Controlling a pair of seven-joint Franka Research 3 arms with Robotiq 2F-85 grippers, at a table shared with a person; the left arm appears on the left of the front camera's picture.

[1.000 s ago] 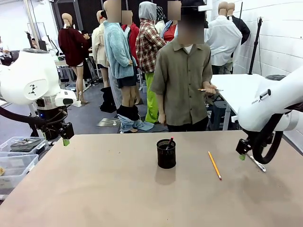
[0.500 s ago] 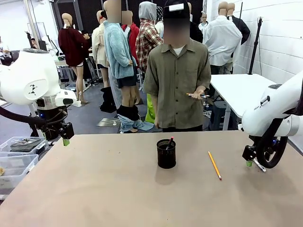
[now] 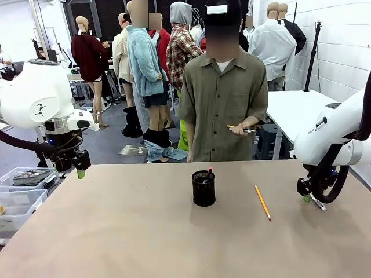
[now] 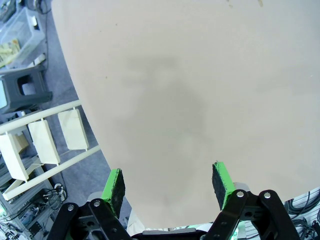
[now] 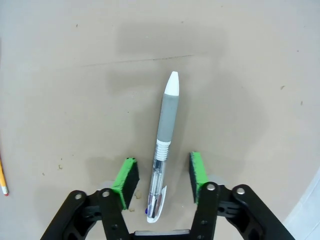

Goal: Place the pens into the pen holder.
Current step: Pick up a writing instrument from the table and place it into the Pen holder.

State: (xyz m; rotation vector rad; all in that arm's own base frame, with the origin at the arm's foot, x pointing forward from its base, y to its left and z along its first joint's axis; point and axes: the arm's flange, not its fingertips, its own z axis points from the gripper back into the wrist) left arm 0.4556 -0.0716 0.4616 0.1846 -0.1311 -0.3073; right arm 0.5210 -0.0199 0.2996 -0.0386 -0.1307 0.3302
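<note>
Where the right claw point(image 5: 162, 158) sits: low over the right side of the desk point(image 3: 145, 231), near its right edge, pointing down at the surface.
Right claw state: half-spread. One green pad point(image 5: 126, 181) stands on each side of a pen, with a sliver of desk showing between pad and barrel on both sides, so nothing is gripped.
Grey pen point(image 5: 167, 115): lying flat on the desk between the right claw's fingers. Its grey grip sleeve and white tip point away from the claw, and its clear barrel lies back between the pads.
Left claw point(image 4: 167, 170): held above the desk's left edge, well apart from the task's things. Its fingers are spread wide, with only bare desk between them.
Pen holder point(image 3: 203, 188): a black mesh cup, upright near the middle of the desk, toward the far side.
Pen in holder point(image 3: 207, 172): dark, with a red-tipped end leaning out over the rim to the right.
Orange pencil point(image 3: 262, 202): flat on the desk between the holder and the right claw, touching neither, lying roughly front to back.
Person: standing at the far side behind the holder. One hand point(image 3: 243, 127) at waist height holds another thin pen level.
Storage bins point(image 3: 23, 200): clear plastic, beside the desk's left edge.
</note>
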